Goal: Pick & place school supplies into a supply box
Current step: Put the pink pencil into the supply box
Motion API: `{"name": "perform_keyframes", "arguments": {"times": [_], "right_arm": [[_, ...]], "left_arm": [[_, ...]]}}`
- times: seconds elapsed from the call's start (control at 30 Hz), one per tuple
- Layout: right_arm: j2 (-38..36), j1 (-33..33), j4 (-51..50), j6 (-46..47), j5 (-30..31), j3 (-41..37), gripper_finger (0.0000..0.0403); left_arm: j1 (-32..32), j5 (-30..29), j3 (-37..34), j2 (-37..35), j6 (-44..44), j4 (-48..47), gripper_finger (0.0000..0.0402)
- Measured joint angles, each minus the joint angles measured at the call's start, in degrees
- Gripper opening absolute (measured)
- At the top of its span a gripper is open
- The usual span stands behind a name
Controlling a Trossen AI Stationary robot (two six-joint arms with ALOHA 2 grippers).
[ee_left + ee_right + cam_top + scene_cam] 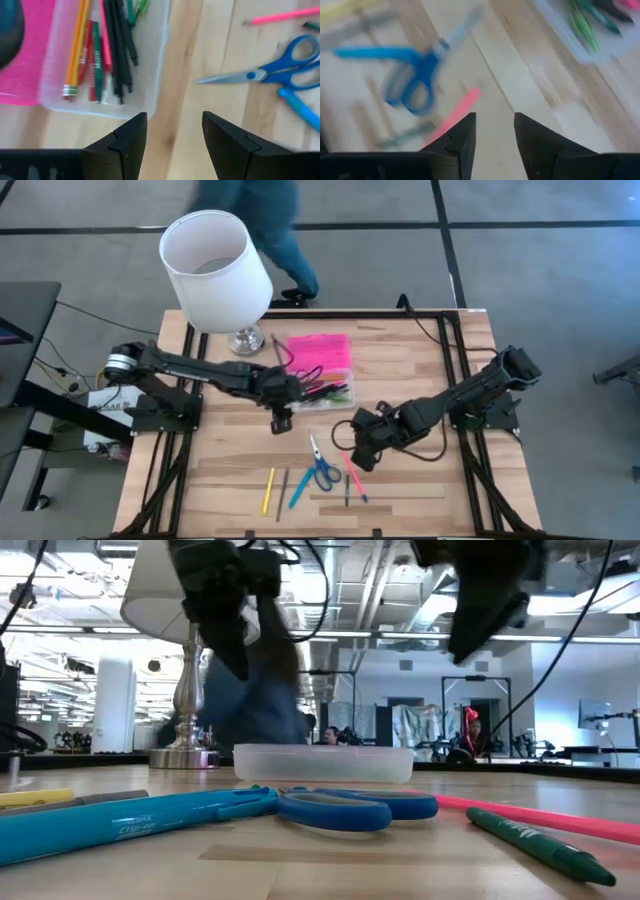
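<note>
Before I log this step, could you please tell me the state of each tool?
Left tool: open, empty, beside the clear plastic box.
Right tool: open, empty, above the pink pen.

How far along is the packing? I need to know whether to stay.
Partly done: several pens and pencils already lie in the clear box beside its pink lid. Nothing is in hand: the left gripper is open and empty above the box's edge, and the right gripper is open over the pink pen. The scissors, yellow pencil and blue marker remain on the table.
</note>
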Motion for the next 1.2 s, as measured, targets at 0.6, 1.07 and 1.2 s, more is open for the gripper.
{"name": "perform_keyframes", "arguments": {"times": [0.6,1.07,1.2], "right_arm": [[11.85,-1.04,9.98,18.87,-11.72,-0.07,0.0127],[15.1,0.64,13.44,26.69,-7.98,1.01,0.0127],[15.21,1.07,13.65,28.25,-8.22,1.11,0.0127]], "left_arm": [[-8.08,-9.3,-22.59,-19.19,-15.19,9.37,0.0185],[-8.48,-11.56,-22.91,-21.73,-13.07,7.38,0.0185],[-8.48,-11.37,-22.91,-21.55,-12.96,7.81,0.0185]]}}
